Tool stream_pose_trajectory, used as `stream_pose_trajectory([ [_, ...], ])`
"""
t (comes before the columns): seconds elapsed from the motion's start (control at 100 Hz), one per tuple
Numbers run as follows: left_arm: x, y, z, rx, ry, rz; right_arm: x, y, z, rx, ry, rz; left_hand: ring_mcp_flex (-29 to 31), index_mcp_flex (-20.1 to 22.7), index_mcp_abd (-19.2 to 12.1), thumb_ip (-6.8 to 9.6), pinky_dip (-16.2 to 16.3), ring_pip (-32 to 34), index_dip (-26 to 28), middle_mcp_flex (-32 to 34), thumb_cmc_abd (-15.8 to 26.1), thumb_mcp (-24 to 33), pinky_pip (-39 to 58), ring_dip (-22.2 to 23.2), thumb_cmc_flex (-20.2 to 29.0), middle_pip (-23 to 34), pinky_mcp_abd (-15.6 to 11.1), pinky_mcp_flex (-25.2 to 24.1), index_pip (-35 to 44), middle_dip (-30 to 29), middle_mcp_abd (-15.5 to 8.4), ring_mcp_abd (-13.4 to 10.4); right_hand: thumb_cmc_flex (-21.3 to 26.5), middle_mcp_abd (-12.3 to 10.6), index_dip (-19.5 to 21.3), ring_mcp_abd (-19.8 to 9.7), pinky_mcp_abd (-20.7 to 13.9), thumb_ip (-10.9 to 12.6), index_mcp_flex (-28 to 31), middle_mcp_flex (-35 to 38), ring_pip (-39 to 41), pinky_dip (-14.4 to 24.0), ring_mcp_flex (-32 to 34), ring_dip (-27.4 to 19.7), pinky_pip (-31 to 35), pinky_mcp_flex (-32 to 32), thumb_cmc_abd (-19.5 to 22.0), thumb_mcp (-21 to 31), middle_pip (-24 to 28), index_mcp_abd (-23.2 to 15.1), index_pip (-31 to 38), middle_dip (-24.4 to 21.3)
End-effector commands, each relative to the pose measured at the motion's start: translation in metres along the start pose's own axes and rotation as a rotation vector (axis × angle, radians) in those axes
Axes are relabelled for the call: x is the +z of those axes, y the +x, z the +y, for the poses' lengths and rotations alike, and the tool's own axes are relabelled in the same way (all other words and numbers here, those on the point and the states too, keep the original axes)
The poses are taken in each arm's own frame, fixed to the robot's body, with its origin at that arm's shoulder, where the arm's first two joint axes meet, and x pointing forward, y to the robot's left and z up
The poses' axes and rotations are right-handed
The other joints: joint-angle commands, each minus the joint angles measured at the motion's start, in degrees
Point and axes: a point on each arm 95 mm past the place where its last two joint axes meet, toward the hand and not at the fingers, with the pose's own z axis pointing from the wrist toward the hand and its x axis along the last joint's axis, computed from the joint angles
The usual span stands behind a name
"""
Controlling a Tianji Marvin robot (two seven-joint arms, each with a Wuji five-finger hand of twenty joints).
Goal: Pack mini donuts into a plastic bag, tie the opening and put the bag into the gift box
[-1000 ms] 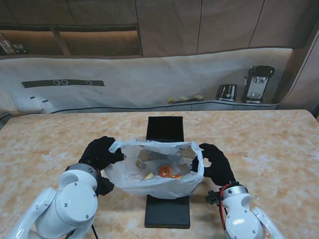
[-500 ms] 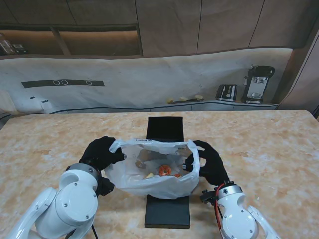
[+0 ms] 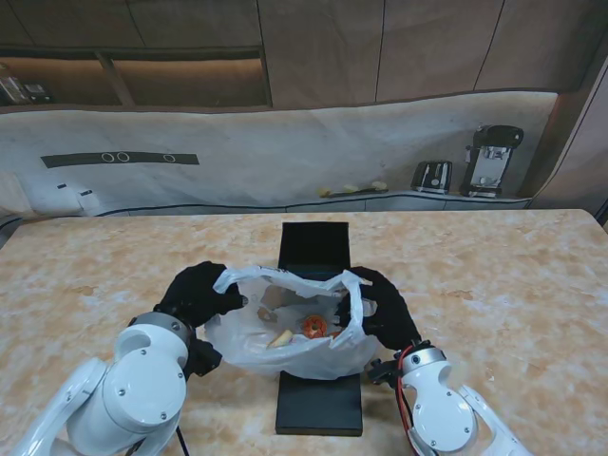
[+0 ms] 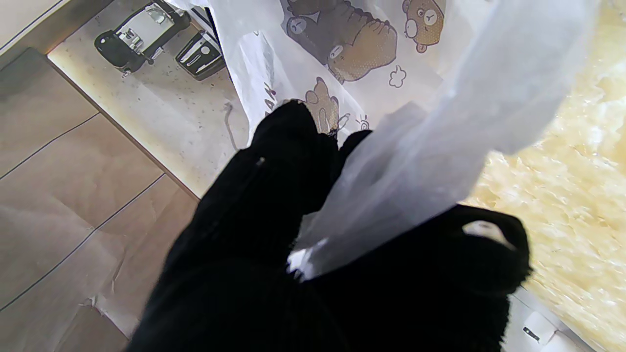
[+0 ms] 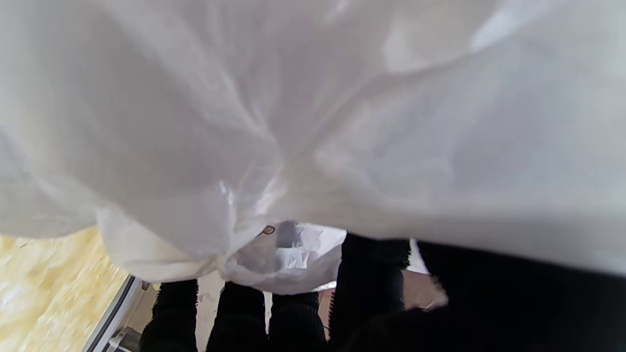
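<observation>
From the stand's view, the left hand (image 3: 197, 293) grasps one edge and the part-open right hand (image 3: 380, 306) has its fingers inside the other edge of the white printed plastic bag (image 3: 294, 337), which hangs between them over the black gift box (image 3: 318, 404) on the marbled bench (image 3: 513, 275). Orange mini donuts (image 3: 314, 326) lie inside.

In the left wrist view, black fingers (image 4: 293, 146) pinch gathered film.

In the right wrist view, fingers (image 5: 371, 274) spread against film; the thin plastic could slip out, spilling donuts.

thin glossy plastic bag (image 3: 285, 332) – matt black box (image 3: 318, 404), polished marble table (image 3: 494, 275).
</observation>
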Motion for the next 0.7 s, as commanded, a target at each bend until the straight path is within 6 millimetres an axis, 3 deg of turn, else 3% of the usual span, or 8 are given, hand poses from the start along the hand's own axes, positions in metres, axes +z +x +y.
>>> stream_pose_trajectory([
  [0.0,-0.003,0.003,0.002,-0.010,-0.020,0.009,0.000,0.005,-0.009,0.026,0.024,0.008,0.42,-0.86,0.47,1.19,-0.42,-0.13,-0.14,-0.47,0.39,-1.39,3.27,0.97,1.80,0.62,-2.35,1.38,-0.66,-0.24,-0.52,0.95,-1.30,-2.38,-0.72,-2.28,-2.58,-2.02,0.81,-2.72,-0.85,0.81,-1.60,-1.27,-1.45,-1.44,-2.81,0.29,-0.97,-2.76,0.97,-0.98],
  [0.09,-0.004,0.003,0.003,-0.015,-0.023,0.009,0.002,0.009,-0.011,0.037,0.036,0.018,0.42,-0.90,0.45,1.20,-0.41,-0.14,-0.14,-0.49,0.35,-1.36,3.26,0.97,1.85,0.64,-2.35,1.38,-0.69,-0.21,-0.64,0.95,-4.45,-2.24,-0.77,-2.26,-2.60,-3.54,-0.46,-3.27,-2.04,1.68,-1.67,-1.76,-3.38,-2.14,-5.43,2.43,-1.71,-2.81,0.17,-1.26],
  [0.18,-0.004,0.003,0.004,-0.020,-0.026,0.012,0.003,0.012,-0.015,0.052,0.043,0.022,0.42,-0.90,0.43,1.19,-0.41,-0.14,-0.13,-0.48,0.34,-1.35,3.26,0.97,1.86,0.66,-2.34,1.38,-0.69,-0.19,-0.59,0.95,-9.42,-1.53,2.51,-2.22,-2.22,-5.59,-0.47,-4.29,-2.94,1.90,-1.65,-1.83,-6.34,-1.52,-11.86,11.24,-2.10,-1.30,-5.48,-1.46],
  [0.22,-0.004,0.004,0.005,-0.024,-0.027,0.014,0.004,0.014,-0.017,0.059,0.037,0.019,0.42,-0.90,0.45,1.19,-0.41,-0.14,-0.12,-0.52,0.39,-1.34,3.27,0.97,1.85,0.64,-2.35,1.40,-0.69,-0.20,-0.59,0.95,-12.56,-0.68,8.81,-2.05,-1.93,-1.57,-1.03,-5.56,-3.36,2.36,-1.70,-1.74,-7.11,-1.37,-14.09,16.05,-1.85,0.52,-11.81,-1.45],
  [0.24,-0.004,0.004,0.005,-0.026,-0.028,0.015,0.005,0.015,-0.019,0.066,0.029,0.014,0.42,-0.91,0.45,1.19,-0.41,-0.14,-0.12,-0.53,0.39,-1.35,3.27,0.97,1.83,0.63,-2.35,1.42,-0.69,-0.20,-0.57,0.95,-13.87,-0.40,15.17,-1.97,-1.75,1.52,-1.35,-6.09,-3.29,2.80,-1.70,-1.50,-7.27,-1.37,-14.98,17.73,-1.36,1.27,-14.61,-1.38],
  [0.29,-0.005,0.005,0.006,-0.030,-0.032,0.017,0.005,0.018,-0.023,0.114,0.008,-0.002,0.42,-0.87,0.48,1.19,-0.41,-0.14,-0.12,-0.44,0.35,-1.33,3.27,0.97,1.87,0.64,-2.36,1.45,-0.69,-0.22,-0.55,0.98,-15.04,-0.33,18.19,-2.10,-1.77,2.70,-2.91,-7.21,-3.47,2.51,-1.72,-1.51,-7.88,-1.26,-17.05,19.72,-0.76,2.39,-15.91,-1.13],
  [0.42,-0.006,0.005,0.007,-0.033,-0.040,0.022,0.007,0.023,-0.031,0.186,-0.026,-0.015,0.51,-0.85,0.48,1.18,-0.41,-0.16,-0.12,-0.42,0.30,-1.34,3.28,0.96,1.85,0.66,-2.36,1.53,-0.70,-0.21,-0.59,0.97,-18.70,-0.72,18.72,-2.34,-1.92,2.00,-4.79,-7.94,-3.24,1.92,-1.65,-1.29,-8.52,-1.06,-18.90,22.04,0.11,1.70,-17.08,-0.86],
  [0.69,-0.009,0.007,0.004,-0.047,-0.053,0.037,0.008,0.027,-0.036,0.213,-0.010,0.016,0.05,-0.43,-0.15,1.19,-0.25,-0.14,-0.50,-0.41,0.08,-1.19,3.34,1.08,2.16,0.63,-2.28,0.73,-1.06,-0.11,-0.38,1.18,-28.53,-0.02,14.06,-2.63,-1.95,0.21,-20.21,-10.48,-6.16,0.49,-1.89,-2.14,-9.78,-0.75,-21.25,26.15,-3.08,1.79,-23.01,-2.63],
])
